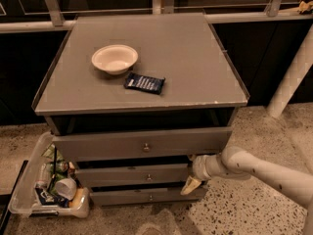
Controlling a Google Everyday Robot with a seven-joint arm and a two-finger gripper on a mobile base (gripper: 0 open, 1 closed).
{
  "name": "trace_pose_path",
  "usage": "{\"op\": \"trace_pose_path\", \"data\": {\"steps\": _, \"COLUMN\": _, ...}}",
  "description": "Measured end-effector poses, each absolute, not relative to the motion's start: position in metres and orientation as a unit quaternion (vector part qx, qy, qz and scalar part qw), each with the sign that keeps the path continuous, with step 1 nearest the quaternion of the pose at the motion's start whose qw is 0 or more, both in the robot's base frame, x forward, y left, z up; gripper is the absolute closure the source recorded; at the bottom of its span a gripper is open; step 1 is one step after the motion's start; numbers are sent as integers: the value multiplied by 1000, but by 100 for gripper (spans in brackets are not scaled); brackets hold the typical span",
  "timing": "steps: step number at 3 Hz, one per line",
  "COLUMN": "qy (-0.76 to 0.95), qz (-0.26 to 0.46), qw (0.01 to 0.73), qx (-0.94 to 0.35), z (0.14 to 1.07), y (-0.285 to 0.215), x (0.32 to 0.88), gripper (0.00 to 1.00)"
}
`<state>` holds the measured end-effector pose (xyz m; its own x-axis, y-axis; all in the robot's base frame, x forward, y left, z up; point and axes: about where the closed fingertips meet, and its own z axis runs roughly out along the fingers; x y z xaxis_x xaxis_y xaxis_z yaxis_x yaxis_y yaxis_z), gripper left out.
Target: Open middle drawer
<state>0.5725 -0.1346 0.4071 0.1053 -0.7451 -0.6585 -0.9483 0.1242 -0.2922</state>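
Fingers (190,185) were apart at the right end of the middle drawer (127,174) — 3 o'clock from its knob (148,177). Reaching step, it seemed; next needed: grip, then pull.

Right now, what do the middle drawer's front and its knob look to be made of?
Middle drawer front: matte grey, flat and uniform, likely painted metal or laminate; can't tell which. Knob: small, round, faint glint, probably metal. Gripper sits at the drawer's right end.

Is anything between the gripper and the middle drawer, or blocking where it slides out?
Nothing visible does. The gripper sits at the right end of the grey flat-fronted middle drawer; only speckled floor lies before it.
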Motion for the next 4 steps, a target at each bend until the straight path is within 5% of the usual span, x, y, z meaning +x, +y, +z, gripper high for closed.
{"op": "trace_pose_path", "data": {"steps": 4, "qy": 653, "qz": 153, "qw": 368, "qx": -644, "z": 398, "y": -139, "x": 550, "gripper": 87}}
